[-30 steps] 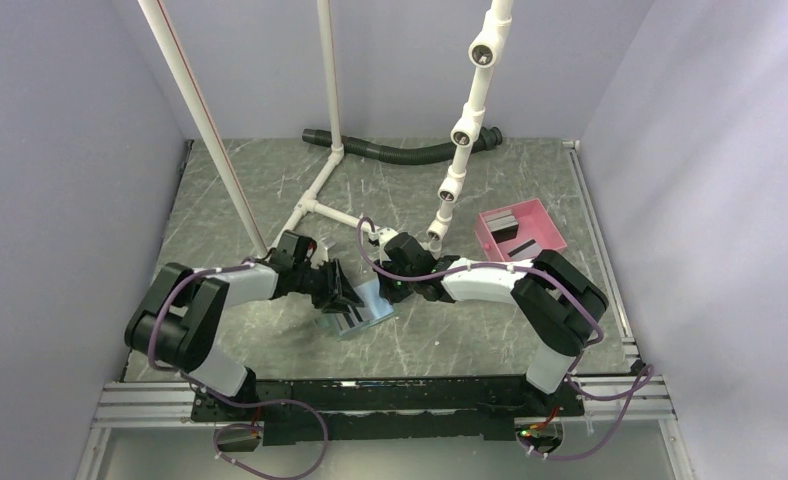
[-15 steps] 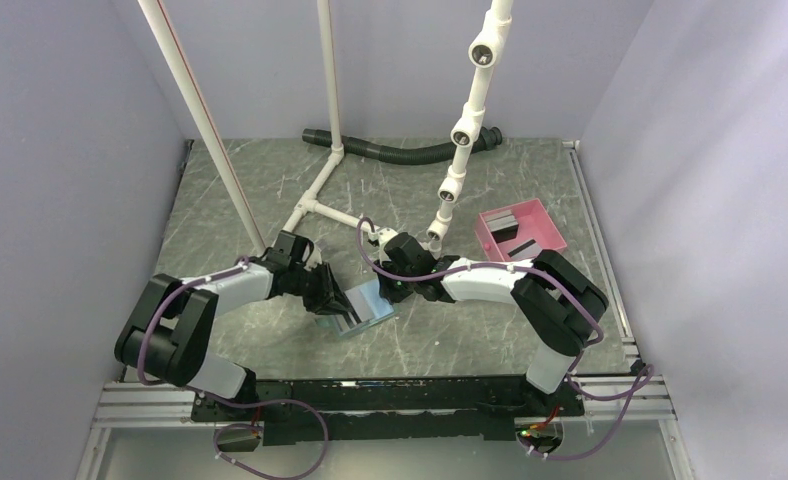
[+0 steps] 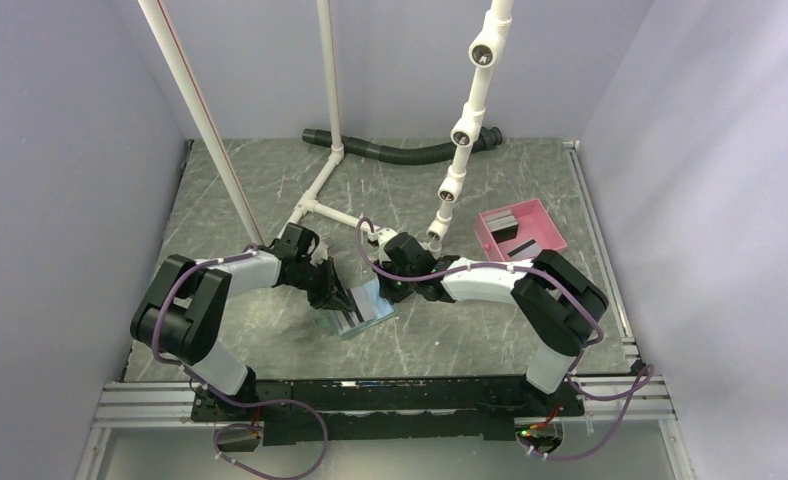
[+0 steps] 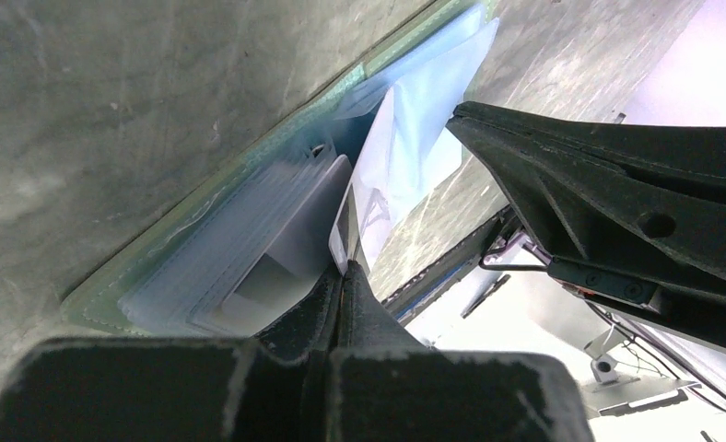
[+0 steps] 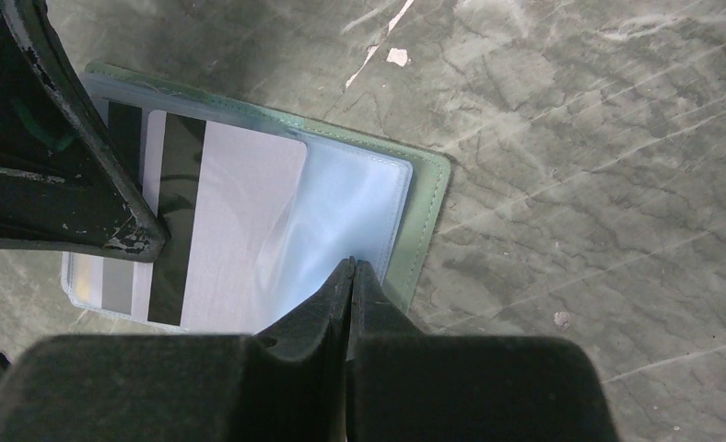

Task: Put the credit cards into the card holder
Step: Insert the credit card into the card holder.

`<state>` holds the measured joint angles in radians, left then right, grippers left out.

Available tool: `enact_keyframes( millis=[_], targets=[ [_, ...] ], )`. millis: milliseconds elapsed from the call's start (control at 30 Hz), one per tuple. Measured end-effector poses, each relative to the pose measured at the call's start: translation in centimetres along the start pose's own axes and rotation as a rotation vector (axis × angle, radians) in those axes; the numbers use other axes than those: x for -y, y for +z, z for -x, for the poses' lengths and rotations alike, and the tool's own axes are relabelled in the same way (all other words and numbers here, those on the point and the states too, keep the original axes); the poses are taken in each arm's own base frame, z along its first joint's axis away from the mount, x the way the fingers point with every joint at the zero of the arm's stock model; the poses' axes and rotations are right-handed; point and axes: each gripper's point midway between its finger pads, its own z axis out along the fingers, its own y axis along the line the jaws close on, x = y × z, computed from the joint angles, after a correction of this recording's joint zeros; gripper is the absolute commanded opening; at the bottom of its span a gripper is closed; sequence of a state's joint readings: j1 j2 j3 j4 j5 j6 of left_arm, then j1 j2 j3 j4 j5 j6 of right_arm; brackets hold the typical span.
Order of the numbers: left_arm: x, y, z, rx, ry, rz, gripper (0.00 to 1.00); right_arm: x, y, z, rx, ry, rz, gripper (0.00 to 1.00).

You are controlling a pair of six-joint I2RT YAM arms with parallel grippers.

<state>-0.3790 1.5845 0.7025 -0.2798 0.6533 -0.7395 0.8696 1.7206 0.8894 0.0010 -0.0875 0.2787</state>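
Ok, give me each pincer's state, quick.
Left pincer: shut on a credit card.
Right pincer: shut on the card holder, at its clear sleeve.

Readable text, labels, numbers: none. Item, card: plain pale face, dark stripe, unlettered. Item, card holder: unmarked.

Soft even light, faint shadows, sheen on card holder, foreground blurred
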Motion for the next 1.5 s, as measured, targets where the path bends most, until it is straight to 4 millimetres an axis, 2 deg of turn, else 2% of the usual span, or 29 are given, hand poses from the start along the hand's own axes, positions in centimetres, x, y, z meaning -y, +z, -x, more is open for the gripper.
enact_keyframes(
  millis=[533, 1033, 1500],
  targets=[
    [0.00, 0.10, -0.62, -0.037, -0.093, -0.085, 0.00, 0.01, 0.00, 0.00, 0.000, -0.001, 0.000, 0.00],
    [-0.10, 0.21, -0.33, -0.108, -0.086, -0.137, 0.00, 0.00, 0.00, 0.00, 0.000, -0.001, 0.000, 0.00],
    [-0.69, -0.48, -0.54, -0.117, -0.146, -0.124, 0.00, 0.00, 0.00, 0.01, 0.000, -0.002, 0.000, 0.00]
  ],
)
